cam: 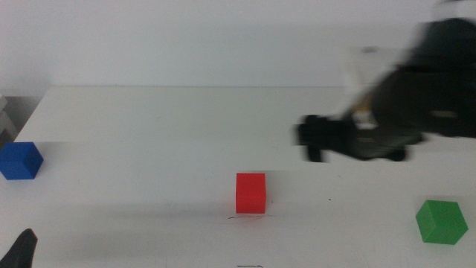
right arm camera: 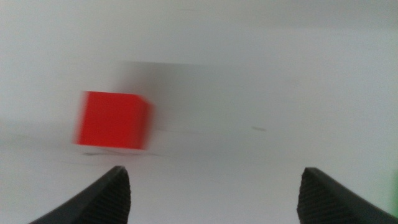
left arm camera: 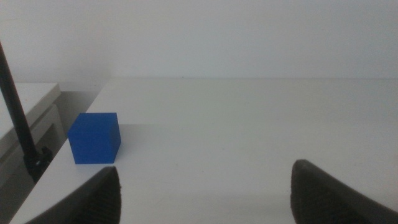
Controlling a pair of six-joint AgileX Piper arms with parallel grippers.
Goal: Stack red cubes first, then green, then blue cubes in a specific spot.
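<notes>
The right gripper (cam: 316, 143), jaws spread and empty, hangs above and just right of the red cube (cam: 251, 193), with the green cube (cam: 441, 222) farther right.

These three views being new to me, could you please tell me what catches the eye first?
Three small matte cubes stand apart on the white table: the bright-red cube in the middle, the deep-blue cube at the left edge, the bright-green cube at the right. The blurred right gripper, open, hangs above the table beyond the red cube.
</notes>
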